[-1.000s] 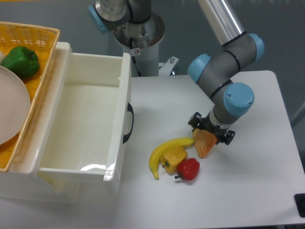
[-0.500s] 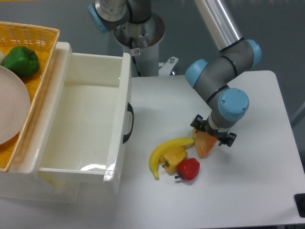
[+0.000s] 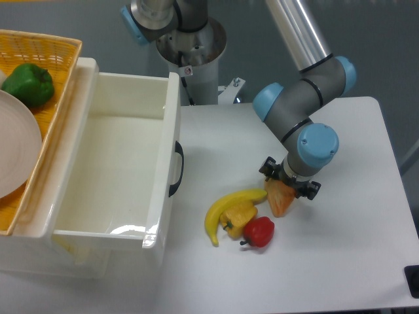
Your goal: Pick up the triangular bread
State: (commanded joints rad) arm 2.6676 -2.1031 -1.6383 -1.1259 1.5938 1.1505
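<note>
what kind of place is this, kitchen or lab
Most likely a robot lab, not a kitchen: an industrial arm's claw sits over the triangular bread on a plain white table, with toy-like food such as a banana and a white bin beside it.

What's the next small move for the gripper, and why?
Probably close on the bread, then lift straight up. The gripper sits right over the wedge's upper end, with the open fingers visible on either side, so it isn't gripping yet. The bread lies on the table with the banana tip touching it, so a vertical lift should avoid dragging it.
</note>
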